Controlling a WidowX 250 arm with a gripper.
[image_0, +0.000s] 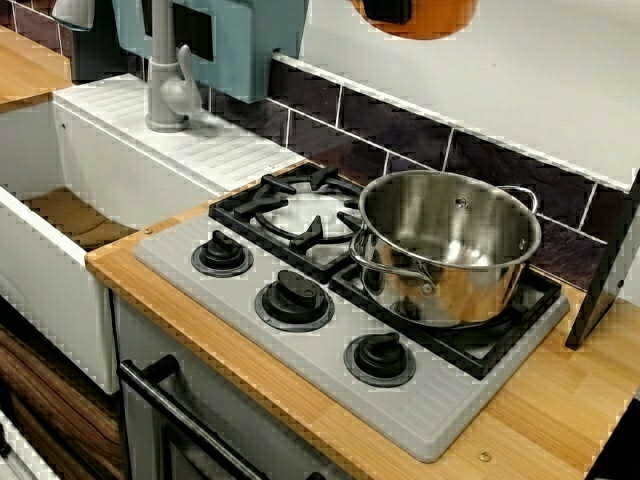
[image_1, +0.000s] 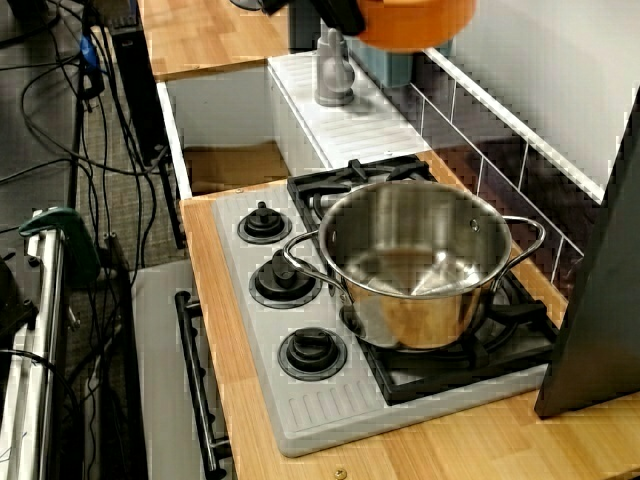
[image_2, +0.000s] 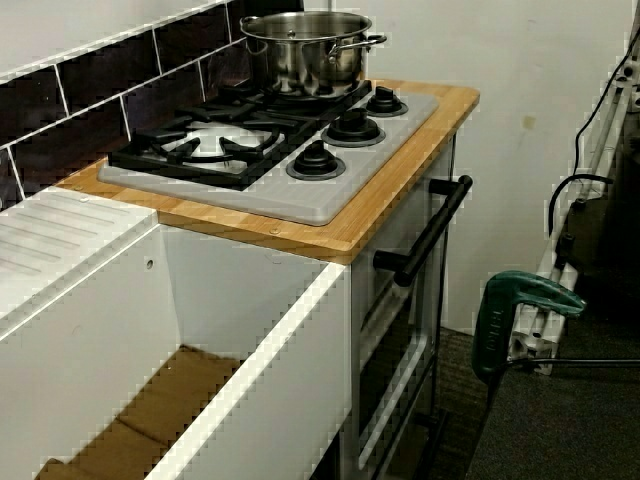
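At the top edge of the view from above, an orange rounded object (image_0: 430, 20) hangs in the air over the back of the stove. A black part of my gripper (image_0: 390, 10) sits against it; the rest is cut off. The view from the side shows the same orange object (image_1: 420, 20) with the gripper (image_1: 340, 15) at its left rim. Below and nearer stands a steel pot (image_0: 450, 245) with two handles, on the right burner grate. It is empty in the side view (image_1: 415, 265). The low view from the sink end shows the pot (image_2: 305, 50) but no gripper.
The grey stove top (image_0: 420, 410) has three black knobs (image_0: 293, 297) and an uncovered left burner (image_0: 300, 210). A white sink (image_0: 40, 235) with a grey faucet (image_0: 170, 90) lies to the left. A black slanted panel (image_0: 605, 270) leans at the right. An oven handle (image_2: 430, 230) juts out in front.
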